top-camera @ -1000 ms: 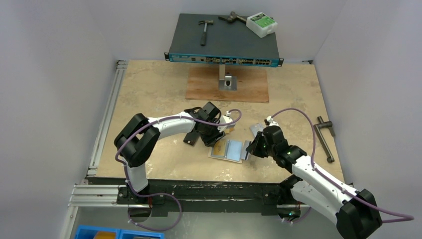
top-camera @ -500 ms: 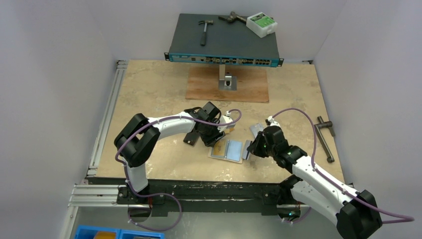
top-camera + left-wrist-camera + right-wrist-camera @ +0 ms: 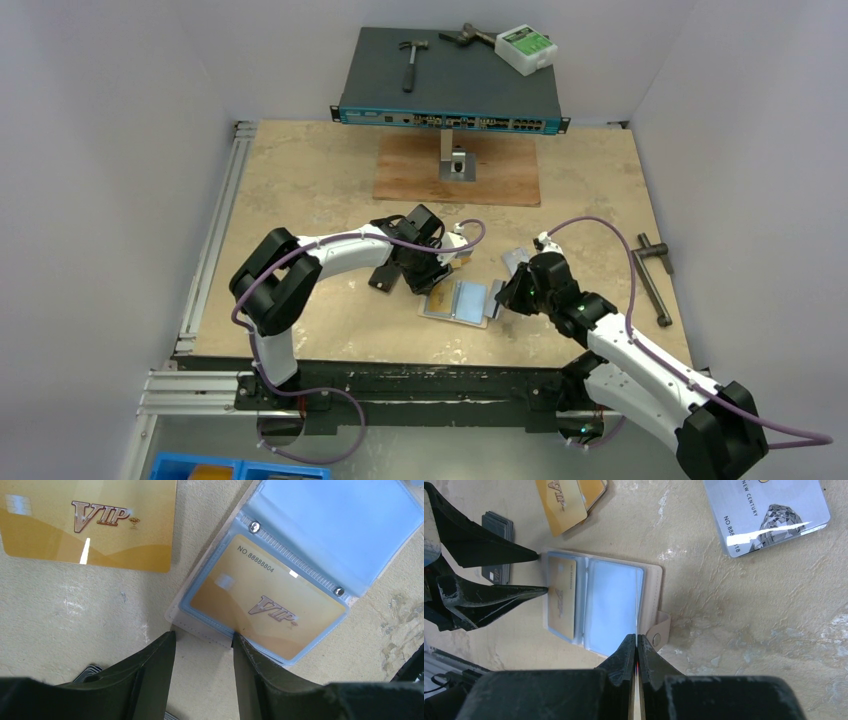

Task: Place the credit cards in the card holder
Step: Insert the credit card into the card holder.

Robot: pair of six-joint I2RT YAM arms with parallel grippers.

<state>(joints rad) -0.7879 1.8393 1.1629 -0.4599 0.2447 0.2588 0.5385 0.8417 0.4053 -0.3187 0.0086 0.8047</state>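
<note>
- beige card holder (image 3: 651, 580) lies open and flat between the two sets of jaws. its long axis runs from one gripper to the other, and the snap tab (image 3: 659, 632) points toward the right gripper (image 3: 634, 641), just beside its tips.
- one gold card (image 3: 265, 605) sits in the clear pocket nearest the left gripper (image 3: 201, 639). its long axis lies across that gripper's reach, parallel to the holder's spine.
- left jaws stand half open and hold nothing, with the tips straddling the holder's outer edge.
- right jaws are closed on a silver card, tips held above the table beside the opposite edge.
- risk: a push from the left tips could make the holder skid or fold up toward the right jaws, since nothing appears to pin it there.
- risk: a nudge off the seated card's middle could cock it in the sleeve and jam it.
- risk: the loose gold card (image 3: 90, 520), beyond and to one side of the left tips, and the other silver card (image 3: 769, 515), well beyond the right tips, lie flat on the table (image 3: 734, 605). their thin edges may slip out of a pinch.
</note>
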